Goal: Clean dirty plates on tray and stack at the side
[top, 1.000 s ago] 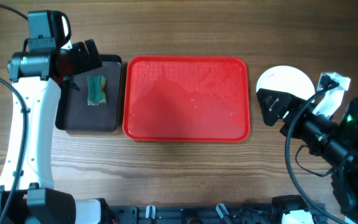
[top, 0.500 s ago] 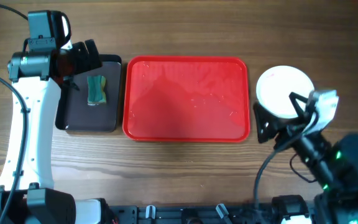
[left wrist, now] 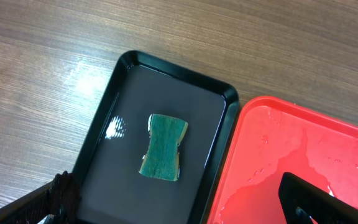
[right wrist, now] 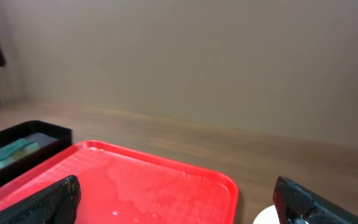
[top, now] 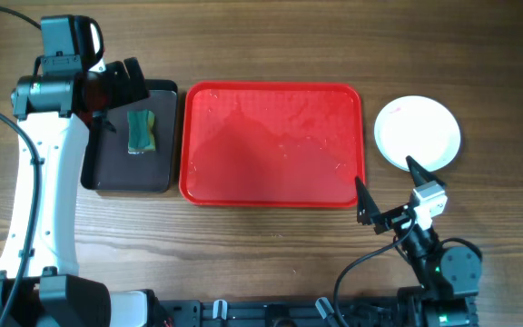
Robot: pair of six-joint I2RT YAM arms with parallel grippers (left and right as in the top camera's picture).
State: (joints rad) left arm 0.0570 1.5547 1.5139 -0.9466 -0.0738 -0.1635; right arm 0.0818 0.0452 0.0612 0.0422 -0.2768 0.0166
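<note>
- Overhead, the red tray [top: 271, 145] lies mid-table with its long sides running left to right and its raised rim unbroken all round. Its floor is wet and shiny.
- The white plate [top: 417, 133] sits on the wooden table [top: 271, 254] off the tray's right end, apart from the rim, with a strip of bare wood between them. I cannot tell whether other plates lie under it.
- My right gripper [top: 384, 173] hangs near the tray's front right corner, jaws spread as wide as they go and holding nothing. One fingertip is just beside that corner and the other is near the plate's front edge.
- From my right wrist I look low across the tray's rounded corner, with a sliver of the plate at the bottom edge.
- My left gripper [top: 119, 94] hovers over the back left part of the black tray [top: 107, 173], jaws fully apart and empty.
- The black tray stands just beside the red tray's left rim, the two edges parallel and close.
- A green sponge [left wrist: 163, 147] lies flat in the black tray, apart from every wall.
- Bare wood runs along the front of both trays.
</note>
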